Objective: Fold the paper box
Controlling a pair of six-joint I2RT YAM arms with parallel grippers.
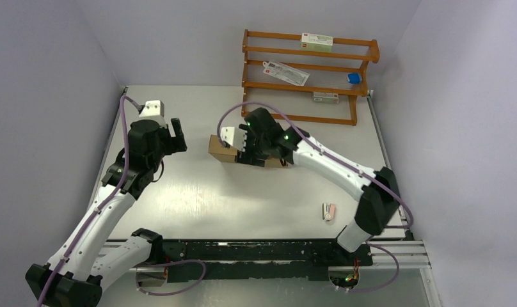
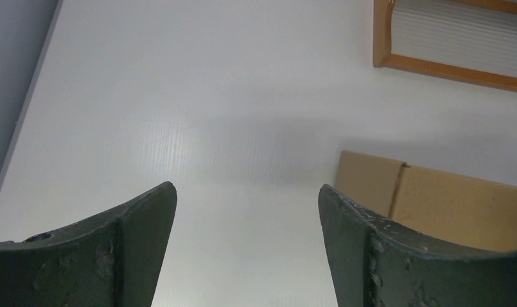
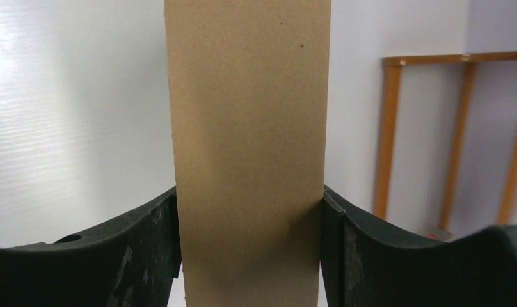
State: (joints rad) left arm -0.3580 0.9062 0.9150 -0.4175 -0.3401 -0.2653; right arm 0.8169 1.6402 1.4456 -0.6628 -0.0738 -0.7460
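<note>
Our right gripper clamped the paper box by both sides mid-table; our left gripper gaped free beside it, wooden rack beyond.

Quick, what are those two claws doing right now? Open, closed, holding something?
Left claw: open, holding nothing.
Right claw: closed on the paper box, one finger against each side.

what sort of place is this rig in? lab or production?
Likely a lab test cell: two arms bolted to a white table, plain walls on three sides, a wooden rack of props at the back, one cardboard box as workpiece.
</note>
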